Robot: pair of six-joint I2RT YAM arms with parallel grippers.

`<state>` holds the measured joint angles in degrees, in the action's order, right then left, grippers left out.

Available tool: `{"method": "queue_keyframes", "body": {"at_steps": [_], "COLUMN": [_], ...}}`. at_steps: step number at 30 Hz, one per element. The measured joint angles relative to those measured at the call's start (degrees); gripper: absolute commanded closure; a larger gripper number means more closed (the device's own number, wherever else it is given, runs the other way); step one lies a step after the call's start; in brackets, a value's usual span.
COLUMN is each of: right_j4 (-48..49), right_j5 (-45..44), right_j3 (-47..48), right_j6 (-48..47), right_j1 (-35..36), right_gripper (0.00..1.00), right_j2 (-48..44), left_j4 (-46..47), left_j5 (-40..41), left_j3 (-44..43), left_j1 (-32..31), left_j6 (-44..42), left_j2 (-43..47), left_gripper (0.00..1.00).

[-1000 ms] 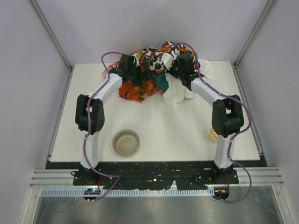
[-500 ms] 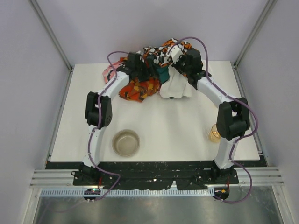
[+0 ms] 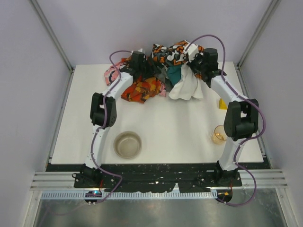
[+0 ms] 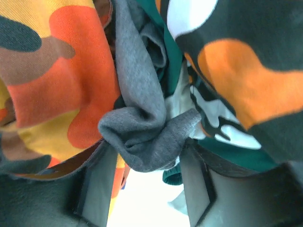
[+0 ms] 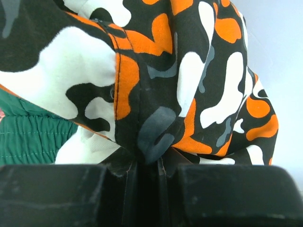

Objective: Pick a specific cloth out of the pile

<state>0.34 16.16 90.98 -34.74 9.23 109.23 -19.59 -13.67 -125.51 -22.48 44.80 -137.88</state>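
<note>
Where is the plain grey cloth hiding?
In the left wrist view, the grey cloth sits between the left gripper's fingers, orange-red cloth on its left, blotched cloth on its right.

Plain dark grey cloth [image 4: 142,132], bunched, pinched between left gripper [image 4: 147,153] fingers; colourful pile [image 3: 142,89] heaped around it, blotched top hanging from right gripper [image 5: 147,164].

A white tabletop [image 3: 165,124] stands between pale lavender-grey walls [image 3: 142,23]; aluminium frame posts [image 3: 52,34] rise at its far corners, and a metal sheet [image 3: 161,213] lies near.
</note>
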Motion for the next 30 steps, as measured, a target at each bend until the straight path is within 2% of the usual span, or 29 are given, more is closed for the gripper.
{"method": "queue_keyframes", "body": {"at_steps": [1, 4, 5, 6, 11, 16, 24, 30], "right_j4": [-0.8, -2.9, -3.5, -4.2, -6.2, -8.9, -18.6, -22.8], "right_j5": [1.0, 4.0, 5.0, 5.7, 6.0, -2.5, -18.2, -20.4], "right_j3": [0.2, 0.4, 0.4, 0.4, 0.7, 7.2, 23.7, 25.4], "right_j6": [0.0, 0.0, 0.0, 0.0, 0.4, 2.2, 6.2, 9.2], "right_j1": [-0.3, -0.5, -0.4, -0.3, 0.8, 4.3, 9.5, 10.1], "right_gripper": [0.95, 0.95, 0.95, 0.95, 0.95, 0.95, 0.95, 0.91], "right_j2": [0.0, 0.0, 0.0, 0.0, 0.4, 5.9, 21.4, 23.6], "left_j4": [0.8, 2.4, 2.7, 3.0, 3.8, 0.6, -8.0, -11.9], "left_j5": [-0.1, -1.1, -1.4, -1.8, -1.4, 0.2, 6.3, 17.2], "left_j3": [-1.1, -3.3, -3.8, -4.0, -0.9, -0.5, -4.0, -3.9], "left_j1": [0.0, 0.0, 0.0, 0.1, 0.1, 0.0, -0.1, -0.2], "left_j6": [0.6, 2.3, 2.9, 2.8, 1.2, -4.0, -15.3, -24.8], "left_j2": [-1.1, -3.6, -4.0, -4.1, 0.0, 10.0, 35.2, 53.6], "left_gripper": [0.66, 0.91, 0.98, 1.00, 1.00, 1.00, 1.00, 1.00]}}
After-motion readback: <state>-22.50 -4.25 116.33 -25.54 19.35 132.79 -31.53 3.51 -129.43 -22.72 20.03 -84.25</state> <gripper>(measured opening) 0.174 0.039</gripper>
